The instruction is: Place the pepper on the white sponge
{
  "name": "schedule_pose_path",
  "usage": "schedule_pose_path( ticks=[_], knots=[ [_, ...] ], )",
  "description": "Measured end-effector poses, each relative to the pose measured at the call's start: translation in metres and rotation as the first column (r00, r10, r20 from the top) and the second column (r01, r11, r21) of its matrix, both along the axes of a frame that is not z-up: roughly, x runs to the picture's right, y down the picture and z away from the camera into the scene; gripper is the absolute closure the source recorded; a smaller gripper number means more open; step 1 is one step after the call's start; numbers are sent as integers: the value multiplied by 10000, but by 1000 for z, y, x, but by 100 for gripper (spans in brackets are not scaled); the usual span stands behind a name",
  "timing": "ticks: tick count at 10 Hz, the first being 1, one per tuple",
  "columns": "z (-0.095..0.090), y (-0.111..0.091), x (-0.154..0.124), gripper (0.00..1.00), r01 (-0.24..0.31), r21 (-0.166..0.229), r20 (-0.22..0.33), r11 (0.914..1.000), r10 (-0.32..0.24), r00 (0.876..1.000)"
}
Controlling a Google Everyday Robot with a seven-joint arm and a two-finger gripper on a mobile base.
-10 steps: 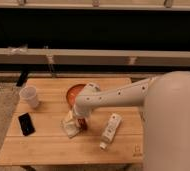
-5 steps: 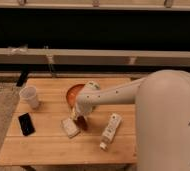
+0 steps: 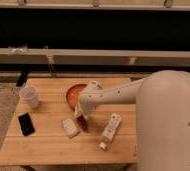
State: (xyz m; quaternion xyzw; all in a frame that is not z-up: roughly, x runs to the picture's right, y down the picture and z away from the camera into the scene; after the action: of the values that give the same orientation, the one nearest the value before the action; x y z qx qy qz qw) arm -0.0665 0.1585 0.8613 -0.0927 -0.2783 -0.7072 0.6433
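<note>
Camera view: 1 arm reaches over the counter (image 3: 48,145).
Tool (image 3: 81,116): low, closing on the pepper (image 3: 83,123).
Pepper: just right of the white sponge (image 3: 70,127).
Done: pepper reached.
Left: pick it up, move it onto the sponge, let go.

One raised view, looking down from the side.
It faces the light wooden slatted table (image 3: 48,145); the gripper (image 3: 81,116) hangs mid-frame over it.

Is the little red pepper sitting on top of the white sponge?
No, the pepper is beside the white sponge, on its right, just under the gripper.
</note>
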Motion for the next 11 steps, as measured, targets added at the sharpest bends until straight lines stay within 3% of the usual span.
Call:
schedule_pose_path(
  ticks=[6,8,11],
  knots=[
    [3,9,3,42,79,-132,-95,9999,-81,9999],
    [2,11,1,54,157,-153,-58,9998,-157,9999],
    [-2,9,4,85,241,-113,-70,9996,-242,9997]
  ],
)
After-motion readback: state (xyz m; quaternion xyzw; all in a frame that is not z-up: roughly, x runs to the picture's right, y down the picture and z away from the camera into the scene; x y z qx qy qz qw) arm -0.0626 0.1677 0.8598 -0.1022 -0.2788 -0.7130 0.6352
